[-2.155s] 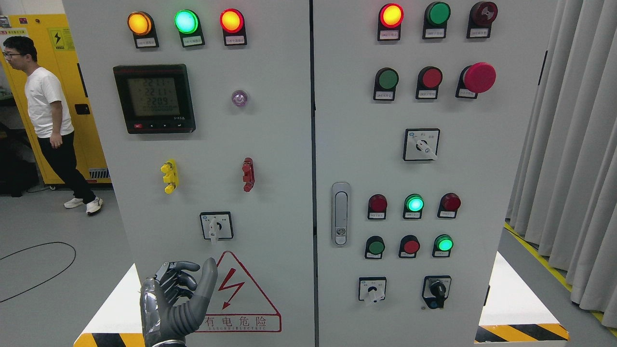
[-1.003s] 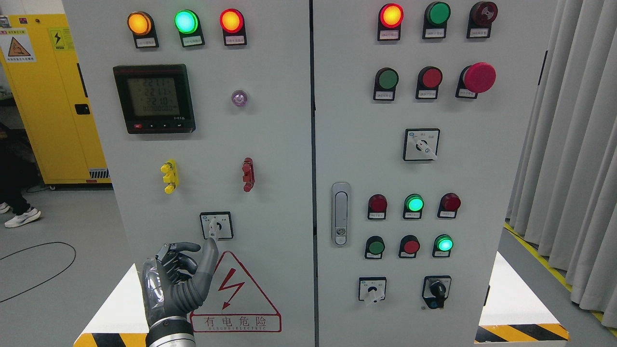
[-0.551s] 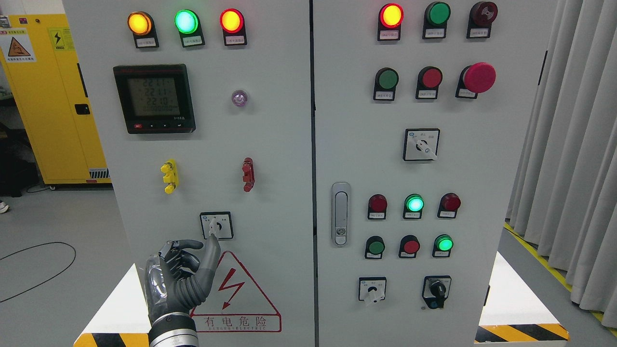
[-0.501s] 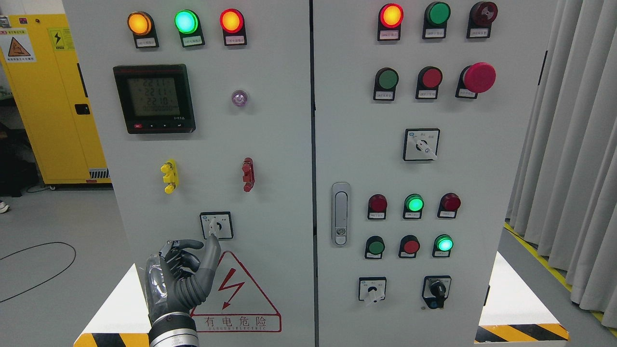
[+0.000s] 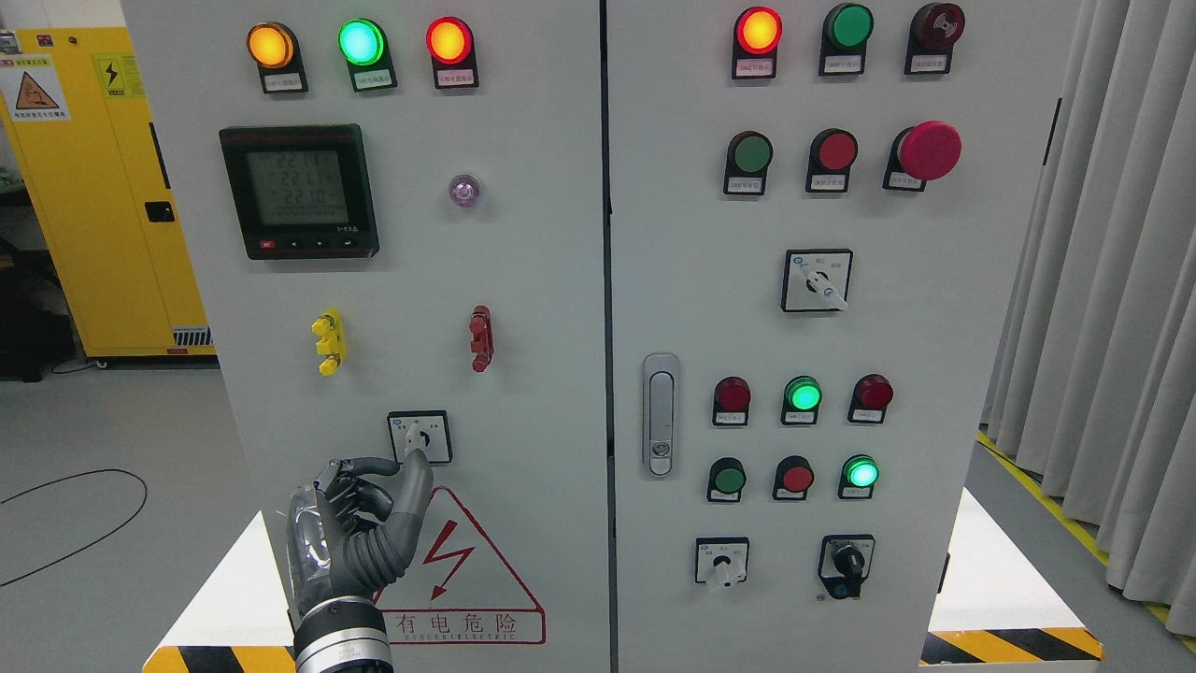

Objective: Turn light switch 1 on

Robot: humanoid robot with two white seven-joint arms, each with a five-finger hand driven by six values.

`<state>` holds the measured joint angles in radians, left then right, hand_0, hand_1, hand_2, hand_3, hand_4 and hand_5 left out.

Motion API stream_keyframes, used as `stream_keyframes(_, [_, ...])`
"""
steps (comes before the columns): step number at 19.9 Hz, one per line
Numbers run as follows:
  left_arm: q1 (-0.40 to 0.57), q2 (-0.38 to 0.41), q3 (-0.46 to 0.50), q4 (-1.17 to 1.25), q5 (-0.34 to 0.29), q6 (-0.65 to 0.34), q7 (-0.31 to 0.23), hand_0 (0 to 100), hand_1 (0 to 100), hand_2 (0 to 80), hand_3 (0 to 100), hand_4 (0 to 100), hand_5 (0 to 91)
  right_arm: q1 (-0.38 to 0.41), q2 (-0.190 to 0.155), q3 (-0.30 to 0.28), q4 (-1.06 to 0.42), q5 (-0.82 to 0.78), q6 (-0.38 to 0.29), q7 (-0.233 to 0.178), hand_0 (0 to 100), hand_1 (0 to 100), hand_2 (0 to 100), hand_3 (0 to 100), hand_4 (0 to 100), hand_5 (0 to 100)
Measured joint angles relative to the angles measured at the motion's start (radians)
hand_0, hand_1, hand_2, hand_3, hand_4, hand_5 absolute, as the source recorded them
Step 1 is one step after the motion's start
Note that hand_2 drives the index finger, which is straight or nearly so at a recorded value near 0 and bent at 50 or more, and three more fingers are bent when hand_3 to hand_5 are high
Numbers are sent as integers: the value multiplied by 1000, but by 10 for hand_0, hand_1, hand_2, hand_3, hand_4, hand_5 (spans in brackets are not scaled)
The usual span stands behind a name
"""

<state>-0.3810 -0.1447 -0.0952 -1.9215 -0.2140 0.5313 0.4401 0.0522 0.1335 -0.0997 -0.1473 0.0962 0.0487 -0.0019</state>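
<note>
Robot hand (image 5: 360,523) higher now, thumb against rotary switch (image 5: 420,436) lever.

Four rotary switches (image 5: 420,436), one meter (image 5: 299,192), one hand (image 5: 360,533).

**Workshop floor, curtained on one side**

A yellow safety cabinet (image 5: 93,187) with hazard labels stands at the left on a smooth grey floor (image 5: 112,523), where a black cable (image 5: 84,533) loops. Pale grey curtains (image 5: 1112,308) hang at the right, above yellow floor marking (image 5: 1046,495).
</note>
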Motion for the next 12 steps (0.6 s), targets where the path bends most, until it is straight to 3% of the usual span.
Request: stream_keyframes(12, [-17, -2, -8, 12, -23, 24, 0, 268, 671, 571, 919, 859, 797, 0, 0, 0, 0, 0, 0, 0, 0, 500, 40, 0, 0, 0])
